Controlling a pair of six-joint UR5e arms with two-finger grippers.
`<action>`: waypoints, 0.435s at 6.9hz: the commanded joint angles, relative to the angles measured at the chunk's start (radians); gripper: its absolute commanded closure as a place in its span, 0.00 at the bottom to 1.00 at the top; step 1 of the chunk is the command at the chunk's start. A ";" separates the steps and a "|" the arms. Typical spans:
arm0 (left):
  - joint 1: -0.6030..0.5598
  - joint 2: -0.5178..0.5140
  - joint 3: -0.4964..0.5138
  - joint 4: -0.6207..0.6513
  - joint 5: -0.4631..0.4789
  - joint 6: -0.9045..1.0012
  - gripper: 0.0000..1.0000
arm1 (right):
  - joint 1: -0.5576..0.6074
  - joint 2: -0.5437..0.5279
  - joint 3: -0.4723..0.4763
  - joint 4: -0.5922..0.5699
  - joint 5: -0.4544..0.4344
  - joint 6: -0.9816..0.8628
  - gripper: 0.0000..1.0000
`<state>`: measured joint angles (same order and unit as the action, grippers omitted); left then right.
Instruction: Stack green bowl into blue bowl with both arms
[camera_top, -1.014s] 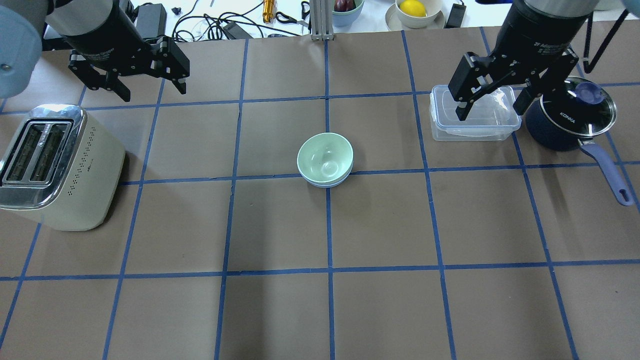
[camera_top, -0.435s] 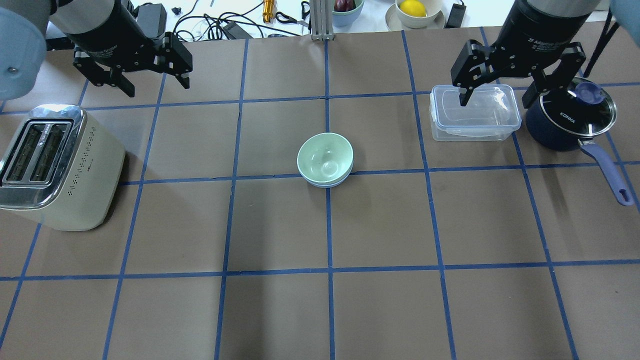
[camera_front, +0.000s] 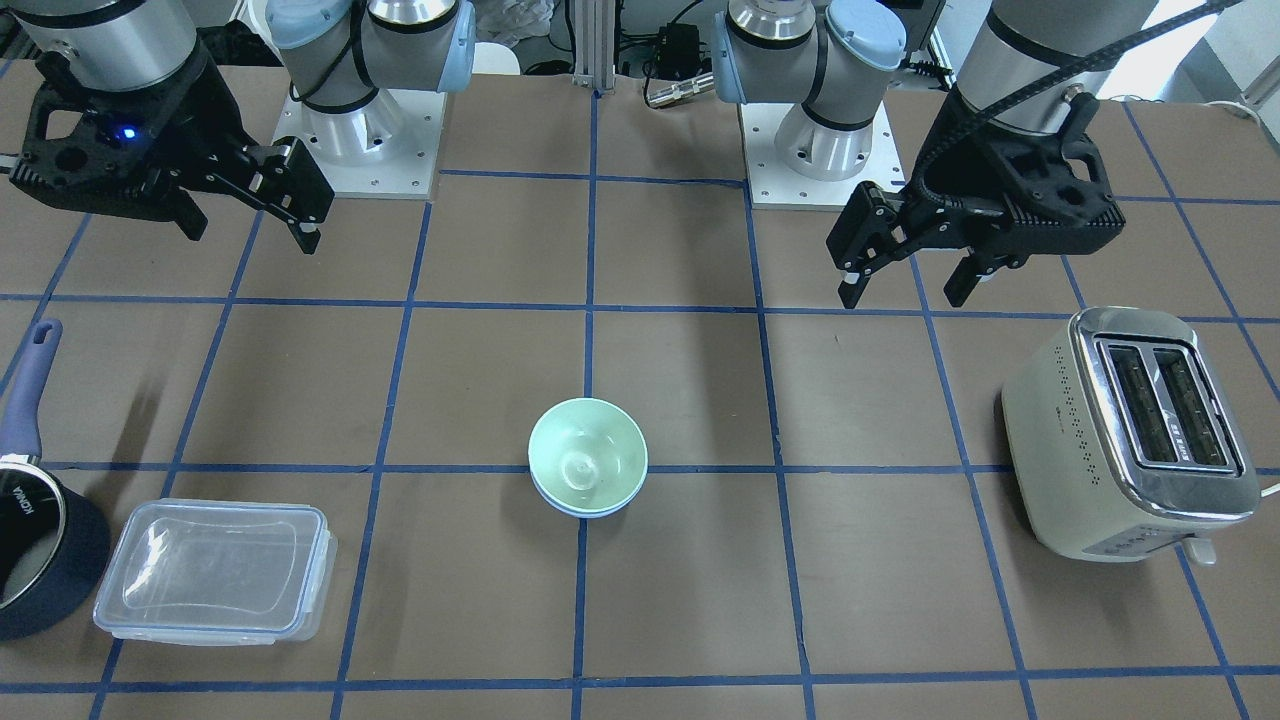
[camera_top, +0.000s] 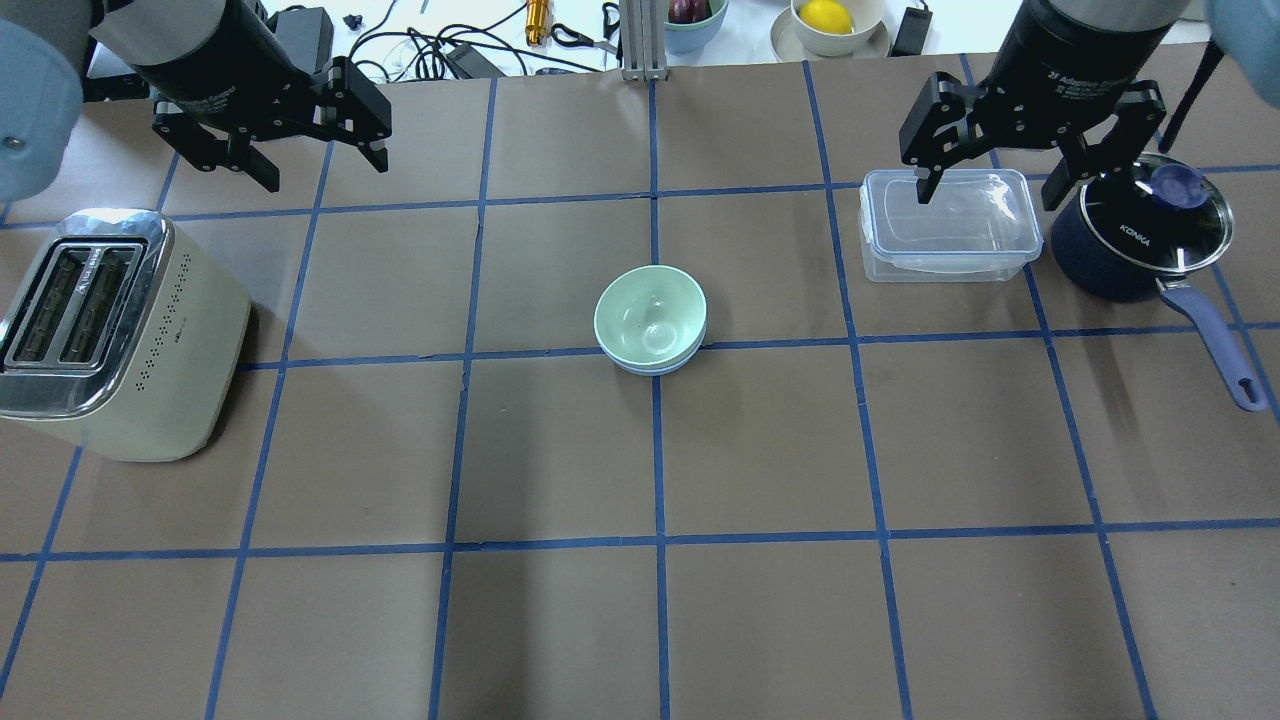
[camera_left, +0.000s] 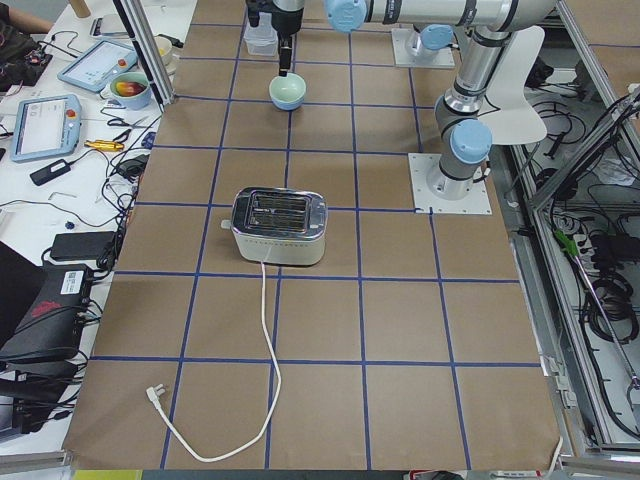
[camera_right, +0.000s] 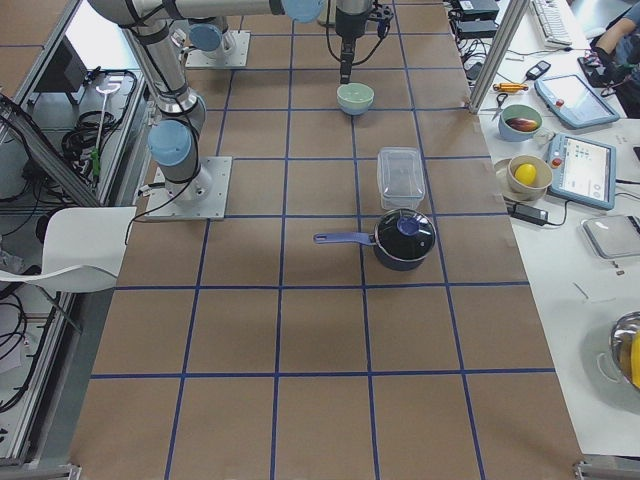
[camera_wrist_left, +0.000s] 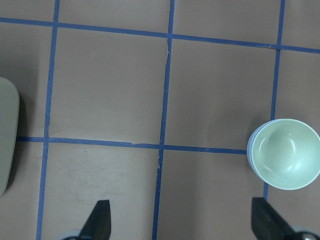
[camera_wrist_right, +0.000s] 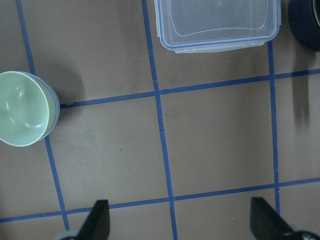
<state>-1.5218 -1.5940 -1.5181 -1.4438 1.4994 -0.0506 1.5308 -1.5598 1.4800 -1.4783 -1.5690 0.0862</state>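
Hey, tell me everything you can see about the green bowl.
The green bowl is small, round, pale mint and glossy, empty inside. It sits upright, nested in the blue bowl, whose rim just shows beneath it. The pair stands near the middle of the table, on a crossing of blue tape lines. Only the blue bowl touches it; the left gripper and right gripper hang open, well away.
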 joint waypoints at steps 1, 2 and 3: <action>0.000 0.005 -0.001 0.002 -0.001 0.000 0.00 | 0.000 0.000 0.000 -0.002 0.000 -0.003 0.00; 0.000 0.005 -0.001 0.006 -0.004 0.000 0.00 | 0.000 0.001 0.000 -0.002 0.000 -0.008 0.00; 0.003 -0.010 -0.002 0.008 -0.001 0.000 0.00 | 0.000 0.000 0.000 -0.002 0.000 -0.009 0.00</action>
